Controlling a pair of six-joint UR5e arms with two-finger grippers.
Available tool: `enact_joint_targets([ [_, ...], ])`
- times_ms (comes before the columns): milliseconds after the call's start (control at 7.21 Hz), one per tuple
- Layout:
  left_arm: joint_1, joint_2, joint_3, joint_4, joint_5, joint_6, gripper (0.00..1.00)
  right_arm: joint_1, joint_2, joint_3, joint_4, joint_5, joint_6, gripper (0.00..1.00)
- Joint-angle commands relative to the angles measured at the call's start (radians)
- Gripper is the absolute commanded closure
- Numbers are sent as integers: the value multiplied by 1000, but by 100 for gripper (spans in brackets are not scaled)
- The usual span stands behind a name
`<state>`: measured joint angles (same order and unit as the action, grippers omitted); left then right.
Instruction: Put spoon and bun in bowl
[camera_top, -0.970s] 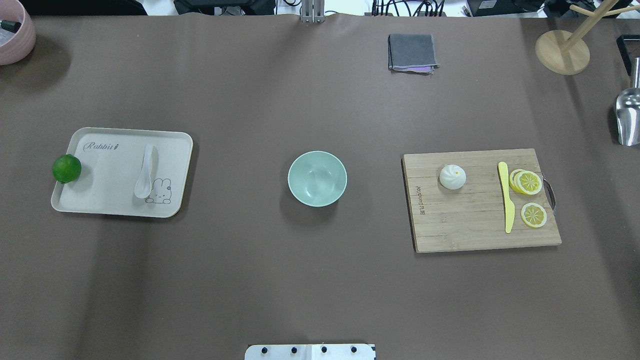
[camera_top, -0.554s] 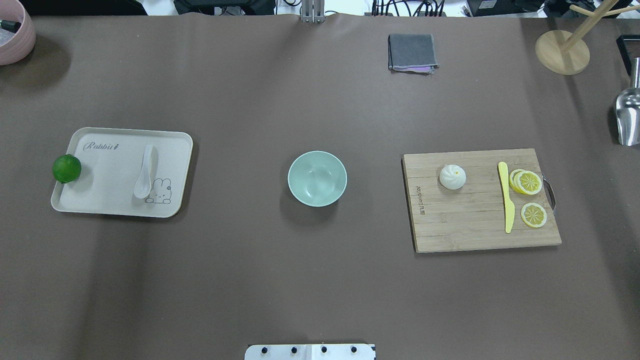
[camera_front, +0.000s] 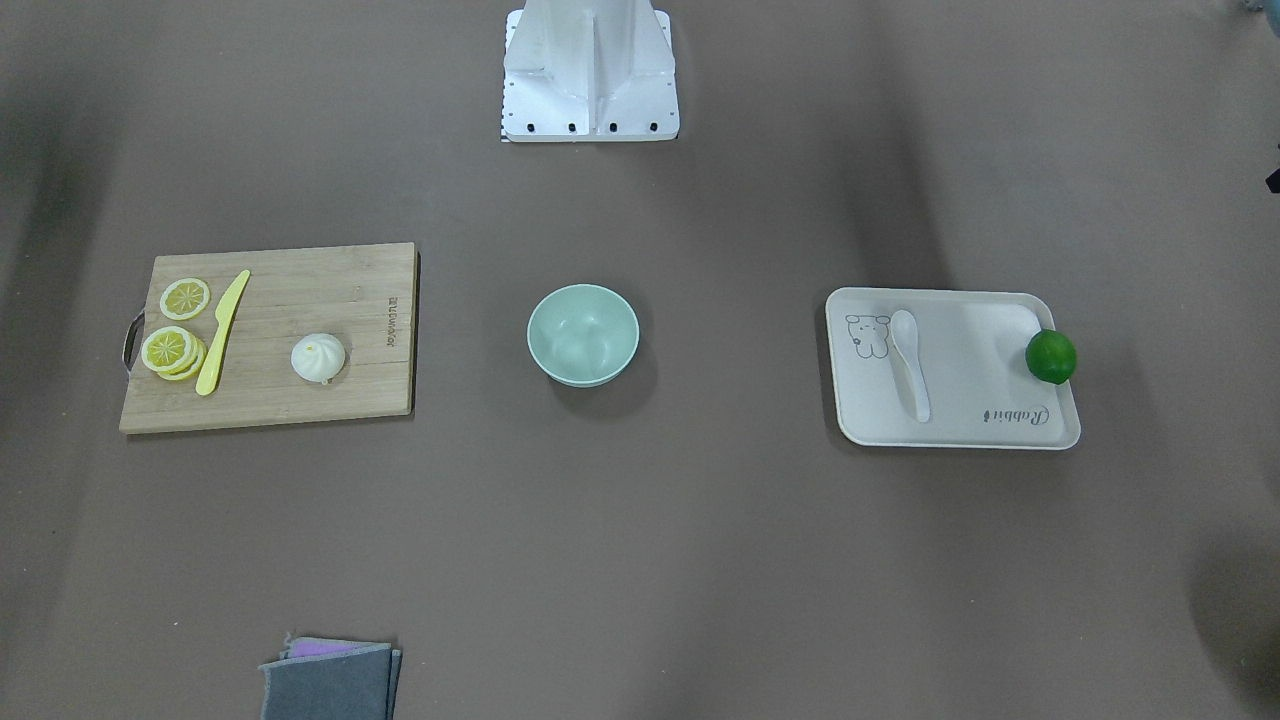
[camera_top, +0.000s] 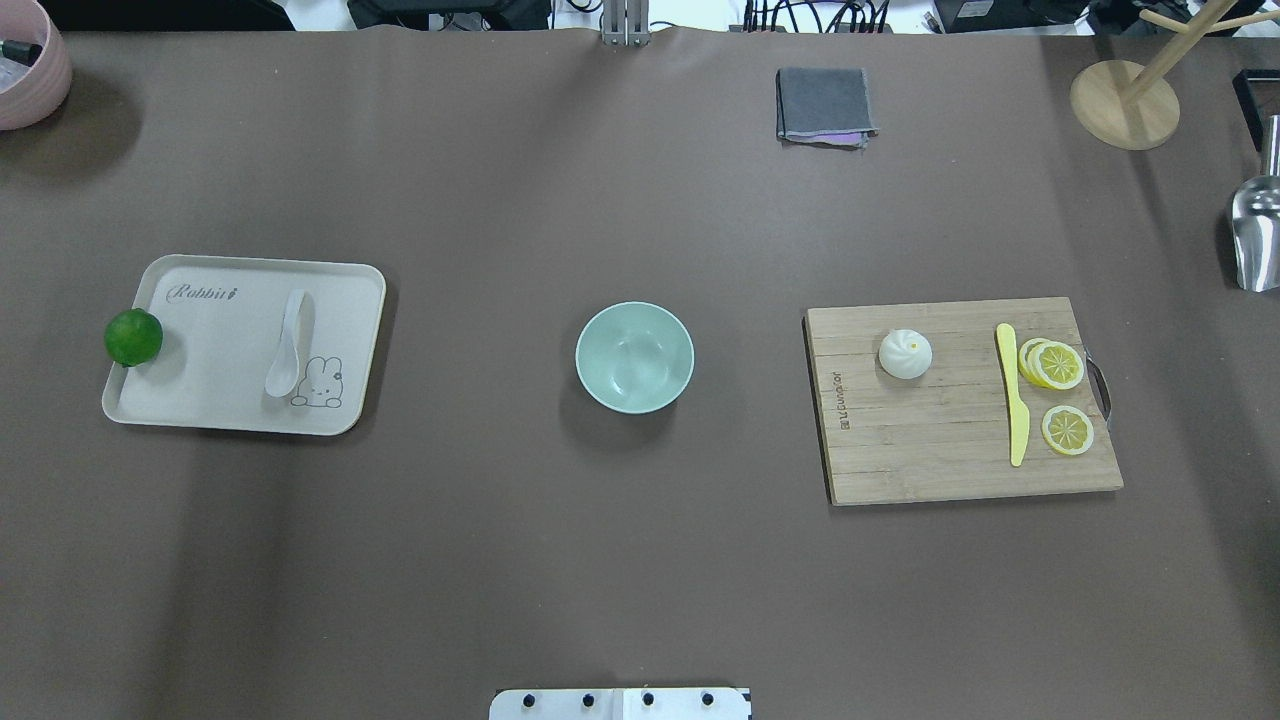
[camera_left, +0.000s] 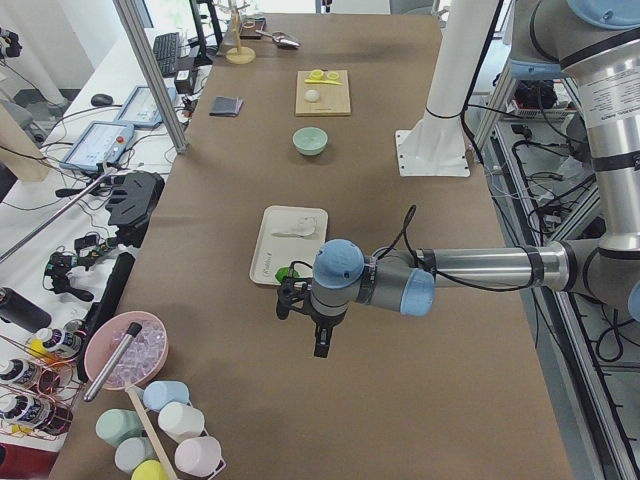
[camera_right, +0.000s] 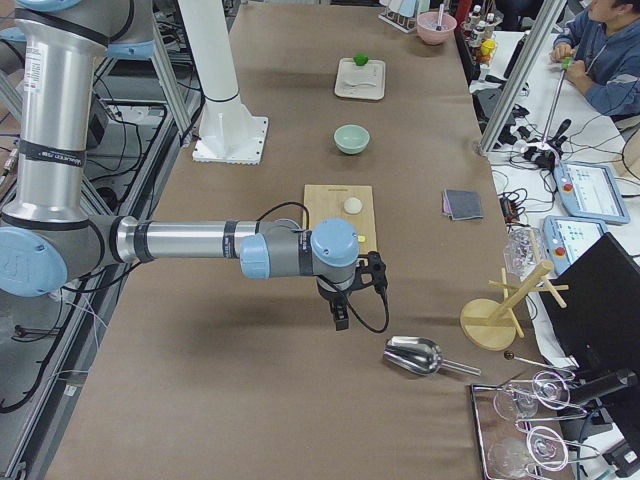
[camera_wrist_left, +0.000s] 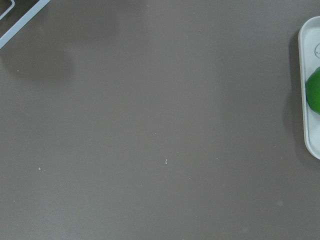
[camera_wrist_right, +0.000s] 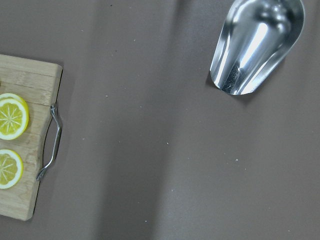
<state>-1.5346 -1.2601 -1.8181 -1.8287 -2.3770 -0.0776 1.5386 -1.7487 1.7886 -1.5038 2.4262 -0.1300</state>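
Note:
The white spoon (camera_top: 287, 345) lies on the beige tray (camera_top: 200, 400) at the table's left; it also shows in the front-facing view (camera_front: 908, 360). The white pleated bun (camera_top: 905, 354) sits on the wooden cutting board (camera_top: 930, 460) at the right. The mint-green bowl (camera_top: 634, 357) stands empty in the middle. My left gripper (camera_left: 320, 345) hangs over bare table beyond the tray's lime end, shown only in the exterior left view. My right gripper (camera_right: 341, 318) hangs between the board and a metal scoop, shown only in the exterior right view. Both are open.
A green lime (camera_top: 133, 337) rests at the tray's left edge. A yellow knife (camera_top: 1014, 395) and lemon slices (camera_top: 1055, 365) lie on the board. A metal scoop (camera_top: 1255, 235), a wooden stand (camera_top: 1125, 103), a folded grey cloth (camera_top: 825, 105) and a pink bowl (camera_top: 30, 60) sit along the edges.

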Motion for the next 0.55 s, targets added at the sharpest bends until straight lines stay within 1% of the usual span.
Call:
enact_joint_targets([
  [0, -1, 1, 2, -1, -2, -2, 2, 0, 0, 0, 1, -7, 0, 0],
  [139, -1, 1, -1, 0, -2, -4, 2, 0, 0, 0, 1, -9, 1, 0],
  [277, 1, -7, -12, -1, -11, -48, 2, -2, 2, 6, 1, -7, 35, 0],
  [416, 10, -46, -15, -7, -11, -130, 2, -2, 2, 15, 1, -6, 67, 0],
])
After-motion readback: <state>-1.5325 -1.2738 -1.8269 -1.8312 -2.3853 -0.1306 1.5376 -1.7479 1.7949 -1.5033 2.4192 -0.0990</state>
